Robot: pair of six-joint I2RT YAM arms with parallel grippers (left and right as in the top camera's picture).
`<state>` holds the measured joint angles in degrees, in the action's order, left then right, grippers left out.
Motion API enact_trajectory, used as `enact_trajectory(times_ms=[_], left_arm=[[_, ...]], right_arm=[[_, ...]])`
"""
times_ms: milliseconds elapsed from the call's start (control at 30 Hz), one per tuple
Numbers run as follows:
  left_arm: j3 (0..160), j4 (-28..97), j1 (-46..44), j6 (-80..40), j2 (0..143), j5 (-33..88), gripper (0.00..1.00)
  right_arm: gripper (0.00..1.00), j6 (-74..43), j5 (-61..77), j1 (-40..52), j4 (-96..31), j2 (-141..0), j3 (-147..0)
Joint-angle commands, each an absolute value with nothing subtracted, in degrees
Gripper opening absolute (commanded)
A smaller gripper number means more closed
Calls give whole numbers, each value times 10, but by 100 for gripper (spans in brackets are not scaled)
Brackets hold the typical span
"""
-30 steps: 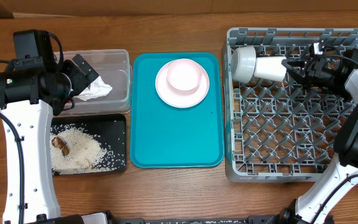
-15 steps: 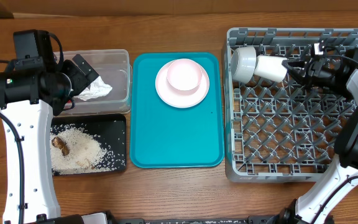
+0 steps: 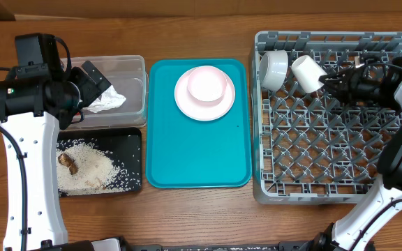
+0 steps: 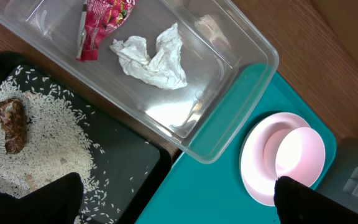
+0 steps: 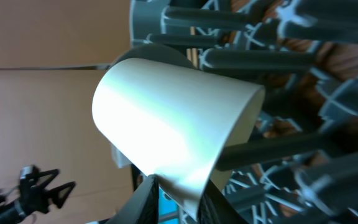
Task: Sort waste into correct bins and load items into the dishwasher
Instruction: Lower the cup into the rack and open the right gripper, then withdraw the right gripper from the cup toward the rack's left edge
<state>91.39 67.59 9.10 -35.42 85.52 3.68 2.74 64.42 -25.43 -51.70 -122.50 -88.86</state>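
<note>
Small pale cup [image 3: 306, 72] has been lowered since a second ago and now lies in the grey lattice dish rack [image 3: 257, 139], beside the grey-white bowl [image 3: 273, 67]. Right gripper [image 3: 326, 79] is loosening at its rim; we can't tell if it's released. Left gripper [image 4: 176, 205] is spread wide, empty. We call the cup loaded.

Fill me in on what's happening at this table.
Two robot arms are sorting waste and loading a dish rack. The right pincer is at the rim of a pale cup lying tilted in the rack beside a grey-white bowl; whether it grips is unclear. The left pincer hangs open over the clear tub, which holds the napkin and wrapper. Plate and pink bowl wait on the teal tray.
</note>
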Motion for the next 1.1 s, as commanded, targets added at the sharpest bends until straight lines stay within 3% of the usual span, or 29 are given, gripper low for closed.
enact_trajectory(times_ms=[0, 367, 567, 833, 1067], left_arm=[[915, 675, 93, -343, 860, 39, 100], [915, 675, 93, -343, 860, 39, 100], [915, 675, 92, -343, 860, 39, 100], [915, 675, 93, -343, 860, 39, 100], [915, 675, 93, -343, 860, 39, 100]], right_arm=[[22, 30, 510, -245, -515, -1196, -901], [30, -3, 317, -244, -559, -1084, -901], [33, -4, 326, -227, -570, -1067, -901], [5, 12, 471, -163, -507, -1067, -901], [4, -20, 357, -102, -439, -1067, -901]])
